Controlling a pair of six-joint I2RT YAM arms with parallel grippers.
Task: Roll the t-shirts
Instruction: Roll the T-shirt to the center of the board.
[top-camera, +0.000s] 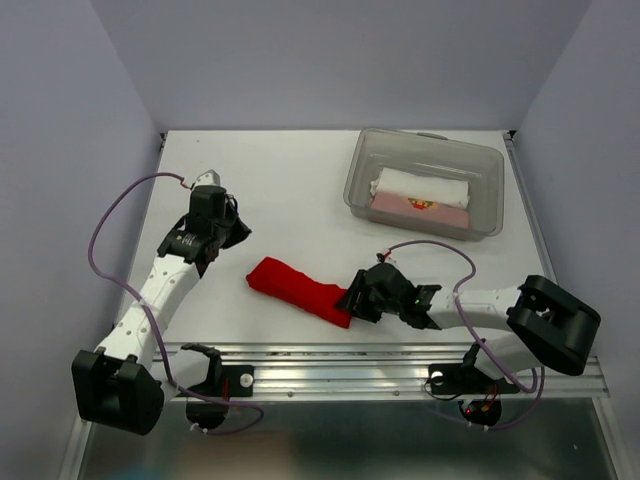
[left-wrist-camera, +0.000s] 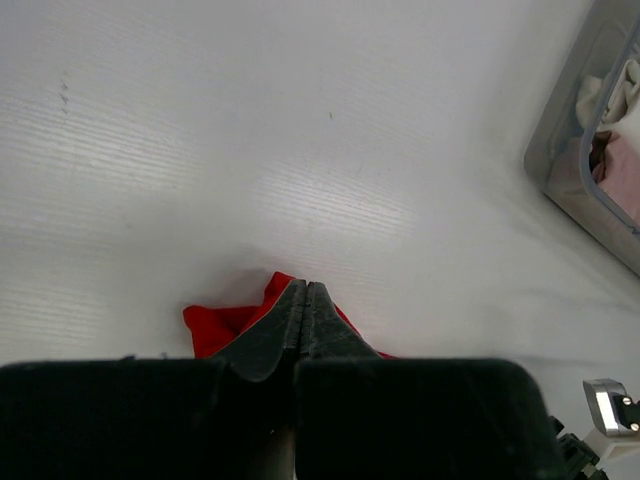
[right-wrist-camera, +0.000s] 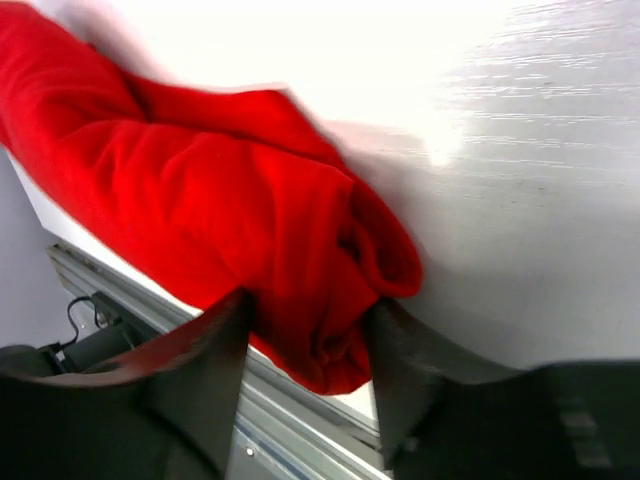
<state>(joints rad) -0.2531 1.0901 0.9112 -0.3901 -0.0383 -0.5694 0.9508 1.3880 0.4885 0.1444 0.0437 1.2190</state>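
The right arm lay low over the white tabletop (top-camera: 290, 180), with the right gripper (right-wrist-camera: 310, 335) at the right end of the red t-shirt (top-camera: 295, 285) and its jaws pinching the rolled cloth. The left arm reached past the shirt's left end. The left gripper (left-wrist-camera: 303, 300) had its jaws pressed together, holding nothing. Beyond the shirt, a clear bin (top-camera: 487, 192) held a white roll (top-camera: 420, 184) and a pink roll (top-camera: 400, 206). Their print was unreadable.

No word, number, brand or label can be read anywhere in these views. The only marking is a small red and yellow print on the pale pink t-shirt (top-camera: 421, 204) lying rolled in the clear bin (top-camera: 358, 178). It is too small to tell whether it holds any letters.
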